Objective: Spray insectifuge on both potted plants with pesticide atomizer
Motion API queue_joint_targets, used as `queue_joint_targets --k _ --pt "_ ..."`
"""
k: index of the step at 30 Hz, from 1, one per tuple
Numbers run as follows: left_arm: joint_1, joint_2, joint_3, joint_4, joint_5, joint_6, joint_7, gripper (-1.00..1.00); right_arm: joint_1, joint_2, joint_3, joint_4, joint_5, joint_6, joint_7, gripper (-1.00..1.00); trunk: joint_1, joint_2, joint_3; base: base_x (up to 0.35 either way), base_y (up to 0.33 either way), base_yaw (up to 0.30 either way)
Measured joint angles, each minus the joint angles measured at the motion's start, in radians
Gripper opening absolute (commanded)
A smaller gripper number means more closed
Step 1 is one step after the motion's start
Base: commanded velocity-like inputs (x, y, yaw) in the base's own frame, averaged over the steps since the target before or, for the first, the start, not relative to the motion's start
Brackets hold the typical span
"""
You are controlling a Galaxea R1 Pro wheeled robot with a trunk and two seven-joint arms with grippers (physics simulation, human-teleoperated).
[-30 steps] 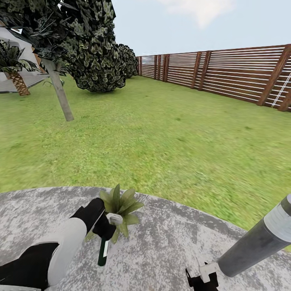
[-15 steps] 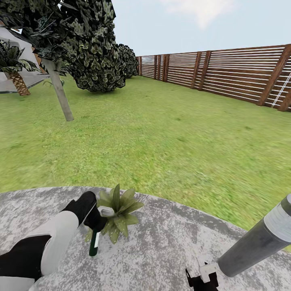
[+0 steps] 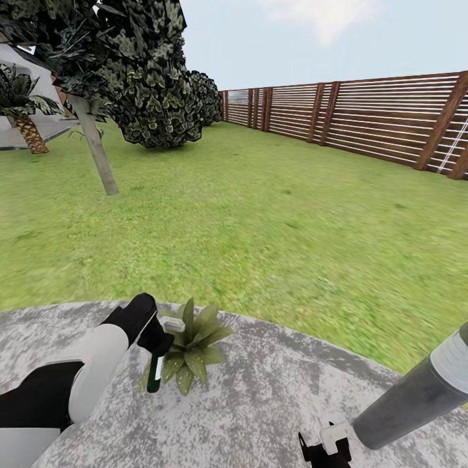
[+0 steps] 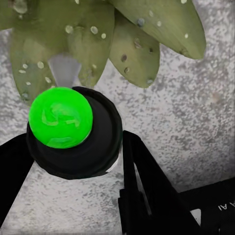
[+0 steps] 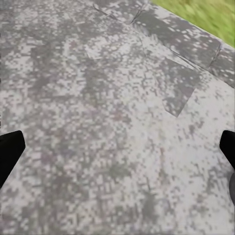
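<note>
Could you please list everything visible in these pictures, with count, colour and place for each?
potted plant: one, green pointed leaves, on the patio beside the left hand; droplets show on its leaves in the left wrist view.
pesticide atomizer: one, dark body with a pale label, held in the left hand next to the plant.
patio: one, mottled grey, nearest the robot.
lawn: green, beyond the patio.
fence: brown slatted wood, far right.
bushes: dark green, far left.
tree trunk: one, grey, left.
palm: one, far left edge.
bollard lamp: one, grey, lower right.
left hand: black, shut on the atomizer.
right hand: black, fingers spread over bare patio.
</note>
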Motion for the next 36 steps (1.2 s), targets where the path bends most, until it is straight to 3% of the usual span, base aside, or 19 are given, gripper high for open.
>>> queue_joint_targets --k 16,21,24,33,36 --pt "-0.028 -0.012 0.0 0.002 0.0 0.003 -0.001 -1.0 0.0 0.0 0.0 0.0 0.0 0.0 0.0 1.0 0.0 0.0 0.0 0.139 0.025 0.0" --pt "-0.033 -0.049 0.001 0.009 0.0 0.008 -0.003 -1.0 0.0 -0.001 0.0 0.0 -0.001 0.0 0.0 1.0 0.0 0.0 0.0 0.103 0.0 0.0" --pt "-0.033 -0.069 -0.002 0.063 -0.003 0.007 -0.003 -1.0 0.0 -0.002 0.0 0.0 -0.001 0.0 0.0 1.0 0.0 0.0 0.0 0.028 0.0 0.0" --pt "-0.033 -0.025 -0.01 0.091 -0.01 0.005 -0.03 -1.0 0.0 -0.002 0.0 0.0 -0.001 0.0 -0.001 1.0 0.0 0.0 0.0 0.002 0.0 0.0" --pt "-0.034 -0.009 -0.061 0.09 -0.018 0.006 -0.1 -1.0 0.0 -0.002 0.0 0.0 -0.001 0.0 -0.001 1.0 0.0 0.0 0.0 0.0 0.0 0.0"
